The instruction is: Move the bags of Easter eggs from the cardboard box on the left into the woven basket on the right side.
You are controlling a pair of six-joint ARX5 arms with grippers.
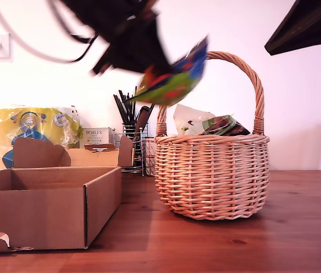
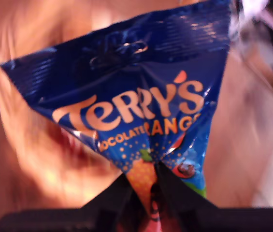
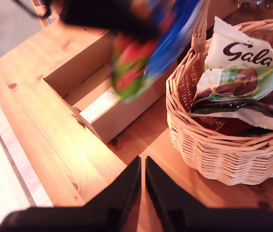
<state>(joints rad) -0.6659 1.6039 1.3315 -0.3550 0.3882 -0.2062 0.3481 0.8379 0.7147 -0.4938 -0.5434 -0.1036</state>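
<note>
A dark blue Terry's bag (image 2: 141,111) hangs from my first gripper (image 2: 148,180), which is shut on its lower corner. In the exterior view that bag (image 1: 174,79) is blurred in the air, just left of the woven basket's handle and above its rim, under the blurred first gripper (image 1: 148,67). The woven basket (image 1: 211,176) holds a white bag (image 3: 237,48) and a green-brown bag (image 3: 237,84). The cardboard box (image 1: 46,213) stands at the exterior view's left; no bags show in its visible part (image 3: 78,63). My second gripper (image 3: 142,176) is shut on nothing, above the table between box and basket (image 3: 223,159).
Behind the box are a large yellow plastic pack (image 1: 29,128), a small white Porlex box (image 1: 96,136) and a silver wire utensil holder (image 1: 134,145). A dark arm part (image 1: 305,25) shows at the exterior view's top right. Everything rests on a wooden table (image 1: 205,244).
</note>
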